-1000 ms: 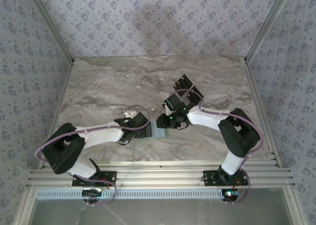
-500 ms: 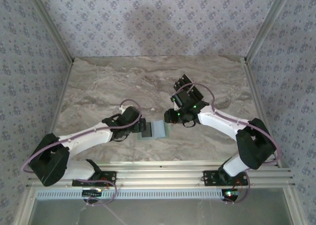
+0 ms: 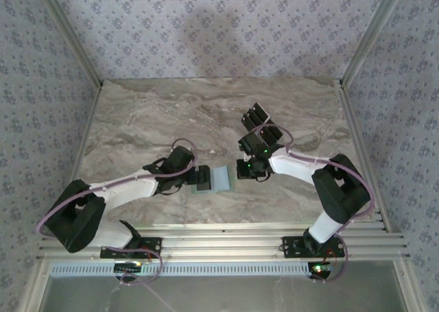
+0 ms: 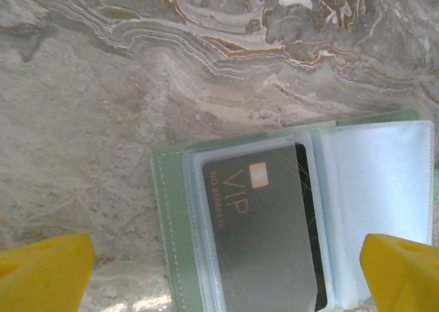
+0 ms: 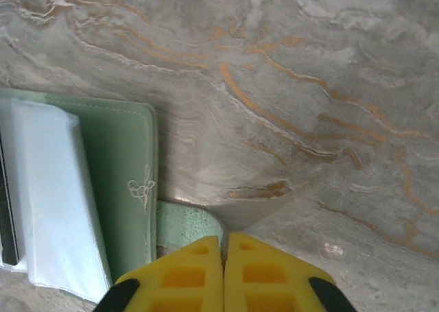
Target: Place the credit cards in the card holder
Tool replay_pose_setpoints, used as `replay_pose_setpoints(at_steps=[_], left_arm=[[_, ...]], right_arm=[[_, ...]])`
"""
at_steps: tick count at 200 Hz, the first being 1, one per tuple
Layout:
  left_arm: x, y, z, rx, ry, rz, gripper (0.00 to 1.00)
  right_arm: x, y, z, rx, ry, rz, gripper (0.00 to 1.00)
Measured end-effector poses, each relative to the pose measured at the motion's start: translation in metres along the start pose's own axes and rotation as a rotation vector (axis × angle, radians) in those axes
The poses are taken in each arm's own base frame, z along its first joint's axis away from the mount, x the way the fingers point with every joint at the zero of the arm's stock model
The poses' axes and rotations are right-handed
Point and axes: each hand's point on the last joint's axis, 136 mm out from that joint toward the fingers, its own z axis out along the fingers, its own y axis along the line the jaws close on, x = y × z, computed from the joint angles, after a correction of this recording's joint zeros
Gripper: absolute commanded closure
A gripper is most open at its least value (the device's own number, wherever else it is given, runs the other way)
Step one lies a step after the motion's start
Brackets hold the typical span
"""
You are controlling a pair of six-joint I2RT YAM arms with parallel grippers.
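arms (image 3: 130, 183) white, black joints (image 3: 339, 192) | cables (image 3: 180, 147) lilac, perhaps | tool fingers (image 4: 44, 274) yellow

Pale-green card holder (image 4: 169, 216) lies open on table (image 4: 137, 72)
A black VIP credit card (image 4: 264, 236) sits tucked inside one clear sleeve.

- Left wrist view: the card holder (image 4: 171, 209) is cut off by the lower edge, and the bottom of the sleeved credit card (image 4: 264, 236) is lost with it.
- A second dark card (image 4: 311, 216) is seen only as a narrow strip behind the first; its face is hidden.
- The small print beside "VIP" is too blurred to be read.
- The left gripper (image 4: 225, 271) is cropped to two fingertips (image 4: 48, 271) at the corners.
- Right wrist view: the clasp tab (image 5: 188, 226) is partly covered by the right gripper (image 5: 224, 274). Whether it is pinched cannot be told.
- Top view: the cards are too small to be made out.
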Motion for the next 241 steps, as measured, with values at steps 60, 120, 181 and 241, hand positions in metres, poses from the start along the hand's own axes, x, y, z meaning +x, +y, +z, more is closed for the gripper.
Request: replay_pose_setpoints(at_steps=[60,120,181,241], left_arm=[[0.007,-0.005,0.018,0.029,0.038,-0.002,0.00],[0.004,-0.007,0.022,0.016,0.053,-0.002,0.00],[0.003,-0.019,0.021,0.048,0.052,0.010,0.00],[-0.022,-0.075,-0.003,0.182,-0.024,0.043,0.00]], right_arm=[[-0.002,0.003,0.003,-0.021,-0.007,-0.002,1.00],[-0.001,0.006,0.007,-0.041,-0.002,0.000,1.00],[0.000,0.006,0.009,-0.044,-0.001,-0.001,1.00],[0.001,0.008,0.010,-0.056,0.002,-0.001,1.00]])
